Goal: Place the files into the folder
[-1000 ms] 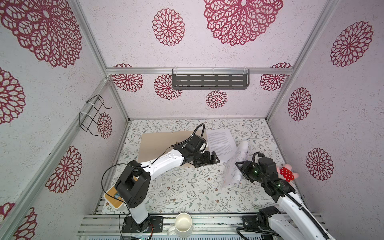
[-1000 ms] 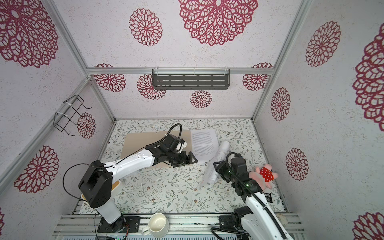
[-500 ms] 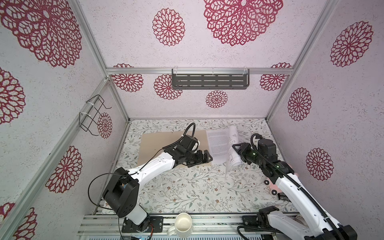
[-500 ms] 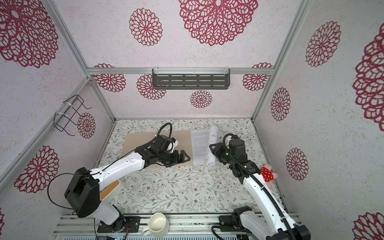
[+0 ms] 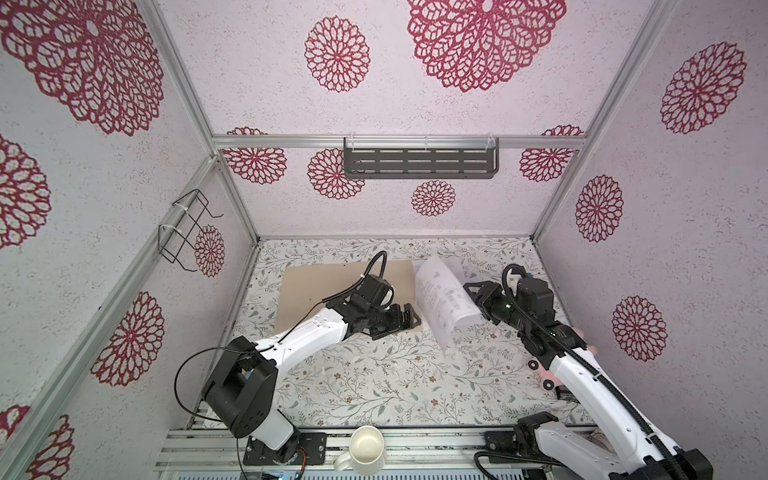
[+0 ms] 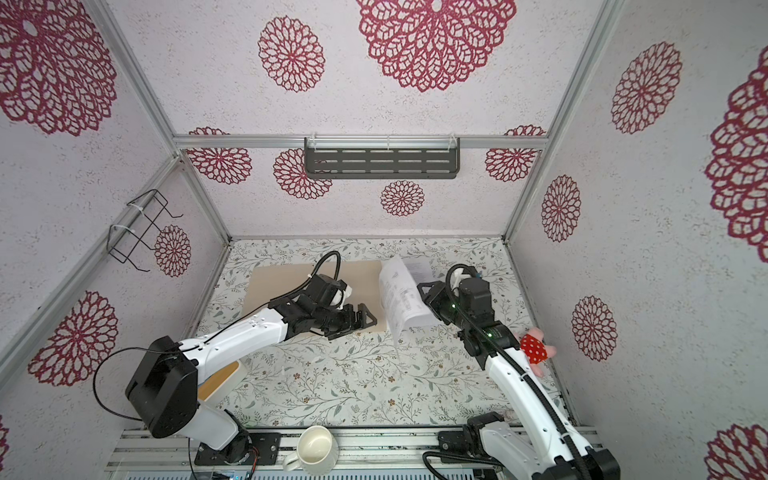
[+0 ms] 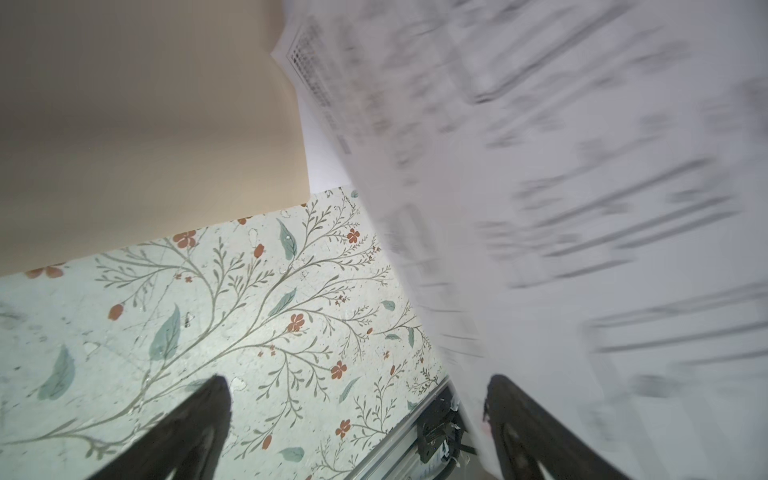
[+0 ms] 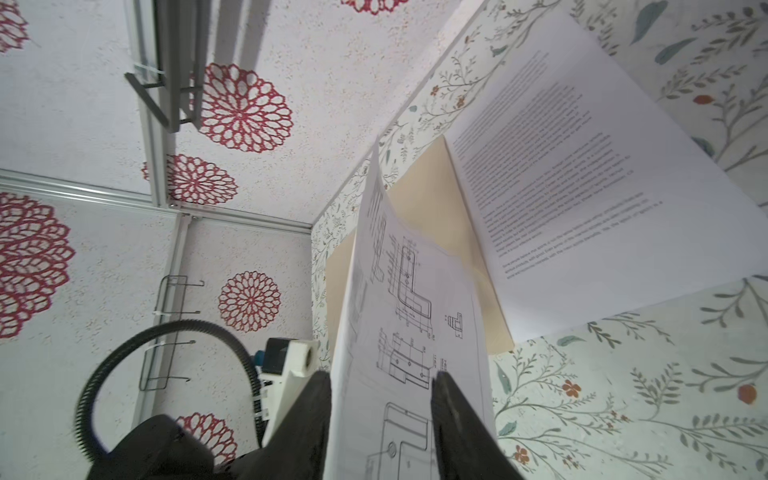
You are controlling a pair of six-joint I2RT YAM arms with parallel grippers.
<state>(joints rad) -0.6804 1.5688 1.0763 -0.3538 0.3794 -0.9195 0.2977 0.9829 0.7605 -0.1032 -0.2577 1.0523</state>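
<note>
Beige and flat, the plain cardboard folder [image 5: 316, 291] lies on your floral-print worktop [image 5: 374, 374] toward the back left; your left hand [image 5: 409, 319] hangs over its near right corner with both black fingers [image 7: 199, 419] spread wide and gripping nothing; in the left wrist view the folder's corner and the worktop show through that gap. Your right hand [image 5: 478, 299] is partly open around the white paper sheet with the black line drawing [image 5: 440, 299]; in the right wrist view that sheet runs up between the two fingers, lifted off the worktop, standing on edge and curled, just beside the folder's right edge. The second white sheet [image 8: 582, 187], covered in dense printed text, lies flat on the worktop past the drawing; its edge meets the folder's right edge, and you cannot tell whether it overlaps; neither sheet is inside the folder.
</note>
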